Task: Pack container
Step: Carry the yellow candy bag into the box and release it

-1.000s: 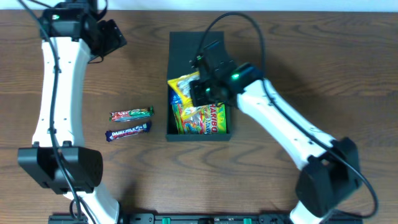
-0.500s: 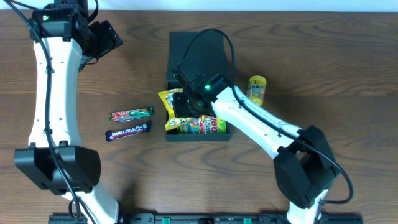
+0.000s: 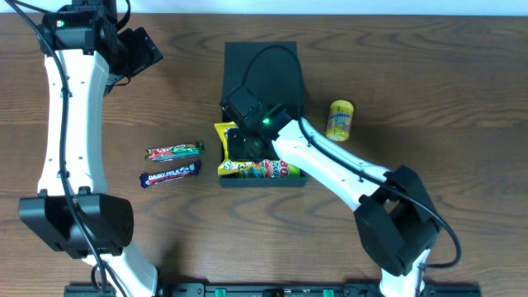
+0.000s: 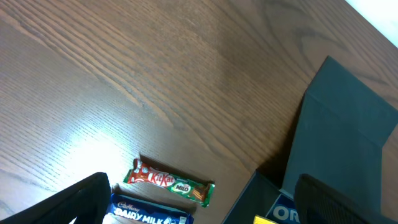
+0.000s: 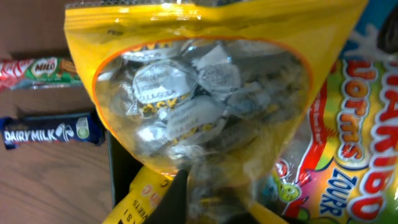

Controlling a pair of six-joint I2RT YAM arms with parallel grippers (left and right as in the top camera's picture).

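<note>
Dark wood-grain desk [image 3: 429,82] fills every view, and the container [image 3: 264,181] sits at its middle with its flap lid [image 3: 247,62] folded open toward the far edge. Over the box's left half hangs the right pincer [image 3: 241,142], a yellow bag of wrapped sweets [image 5: 199,93] directly below it, overlapping a gummy packet [image 5: 348,155]; whether its jaws grip the bag I cannot tell. At the far left the left pincer [image 3: 147,51] stands wide and empty. A small yellow tub [image 3: 340,120] waits just right of the box, nearer the right arm. Two chocolate bars [image 3: 174,151] [image 3: 170,174] lie left of it, long axes crosswise, likely the left arm's job
</note>
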